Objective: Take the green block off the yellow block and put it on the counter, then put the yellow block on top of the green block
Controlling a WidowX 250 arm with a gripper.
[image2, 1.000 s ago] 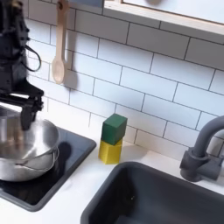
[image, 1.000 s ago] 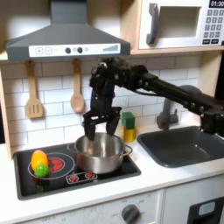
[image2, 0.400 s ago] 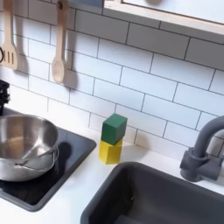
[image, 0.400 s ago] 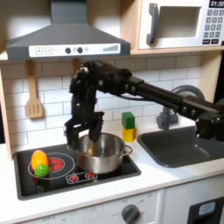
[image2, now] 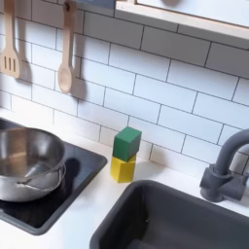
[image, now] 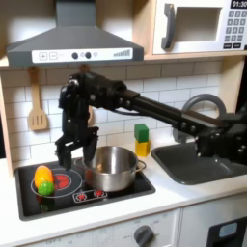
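Note:
The green block [image: 142,131] [image2: 126,143] sits on top of the yellow block [image: 143,148] [image2: 123,169] on the off-white counter [image: 185,192] [image2: 86,218], against the tiled wall between stove and sink. In the first exterior view my gripper [image: 75,158] hangs open and empty over the black stovetop, just left of the steel pot [image: 111,169]. It is far to the left of the blocks. The arm reaches across from the first exterior view's right, passing above the pot and the blocks.
A rounded yellow-orange toy food [image: 43,179] and a bumpy green one lie on the left burner. The steel pot [image2: 25,165] has its handles on the outside. The dark sink [image: 201,160] [image2: 180,220] and faucet [image2: 226,171] are right of the blocks. A wooden spoon [image2: 65,51] and spatula [image: 38,104] hang on the wall.
The arm swung left in the first exterior view, from above the pot to its left side, and left the second exterior view. The blocks have not moved.

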